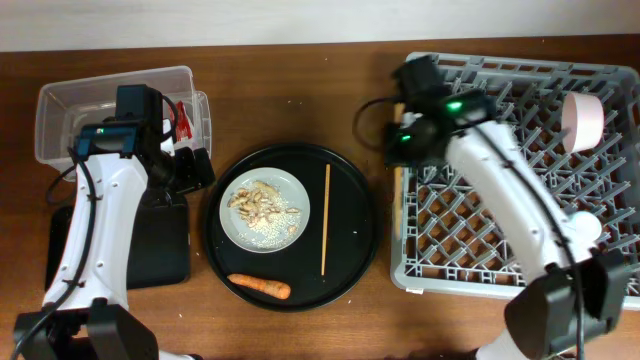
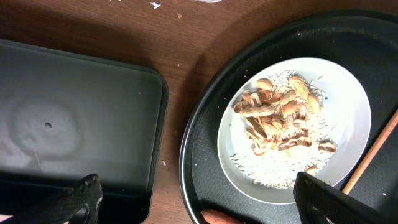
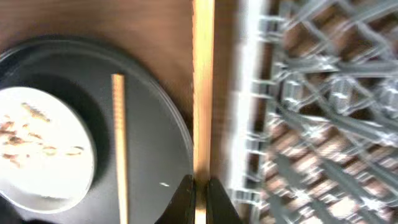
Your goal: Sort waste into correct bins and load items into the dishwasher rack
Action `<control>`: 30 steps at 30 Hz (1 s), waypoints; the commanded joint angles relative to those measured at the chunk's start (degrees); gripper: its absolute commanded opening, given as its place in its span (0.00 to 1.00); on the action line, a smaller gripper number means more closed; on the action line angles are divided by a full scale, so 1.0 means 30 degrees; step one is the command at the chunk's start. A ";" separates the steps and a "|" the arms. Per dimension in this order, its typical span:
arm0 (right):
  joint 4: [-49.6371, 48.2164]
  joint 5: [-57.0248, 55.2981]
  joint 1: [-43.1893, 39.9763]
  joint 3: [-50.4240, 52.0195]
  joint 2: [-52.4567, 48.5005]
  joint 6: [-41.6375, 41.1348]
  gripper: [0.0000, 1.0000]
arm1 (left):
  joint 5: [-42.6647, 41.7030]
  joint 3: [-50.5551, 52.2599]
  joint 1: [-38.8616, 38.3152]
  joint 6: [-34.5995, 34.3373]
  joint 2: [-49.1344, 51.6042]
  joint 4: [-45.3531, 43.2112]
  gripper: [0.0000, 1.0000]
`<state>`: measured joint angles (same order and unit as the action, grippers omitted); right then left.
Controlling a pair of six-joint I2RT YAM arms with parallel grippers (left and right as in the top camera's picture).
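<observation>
right gripper: clenched on held chopstick, pinched near its middle; the stick runs straight out past the tips
held chopstick: over the bare strip of counter between round tray and the left wall of rack; can't tell if it touches either
left gripper: released, jaws wide apart, nothing between them
under left fingers: one over flat tray, the other over the rim of plate
plate: on round tray, mid counter toward front edge; scraps piled on it
second chopstick: on round tray, right of plate
carrot: front of round tray
tub: back-left corner, wrapper inside
flat tray: left edge, in front of tub
rack: right edge
bowl: in rack, near its back-right corner
</observation>
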<state>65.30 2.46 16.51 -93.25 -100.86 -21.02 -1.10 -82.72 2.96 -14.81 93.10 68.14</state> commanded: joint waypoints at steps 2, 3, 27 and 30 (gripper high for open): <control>0.0495 -0.0102 -0.1632 0.0699 -0.0510 0.1443 0.04 | -0.0080 0.0058 -0.0066 -0.0058 -0.0306 0.0007 0.98; 0.0291 -0.0102 -0.1661 0.1137 -0.0568 0.1435 0.04 | -0.0080 0.0058 -0.0066 -0.0066 -0.0306 0.0007 0.98; -0.2251 0.0918 0.4663 0.0729 -0.3461 0.0189 0.44 | -0.0080 0.0058 -0.0066 -0.0058 -0.0306 0.0015 0.98; -0.2361 0.1180 0.4903 0.0787 -0.4422 0.0036 0.45 | -0.0080 0.0058 -0.0066 -0.0058 -0.0306 0.0022 0.98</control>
<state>58.26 5.32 30.06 -90.59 -111.02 -19.73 -1.10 -82.72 2.96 -14.81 93.10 68.12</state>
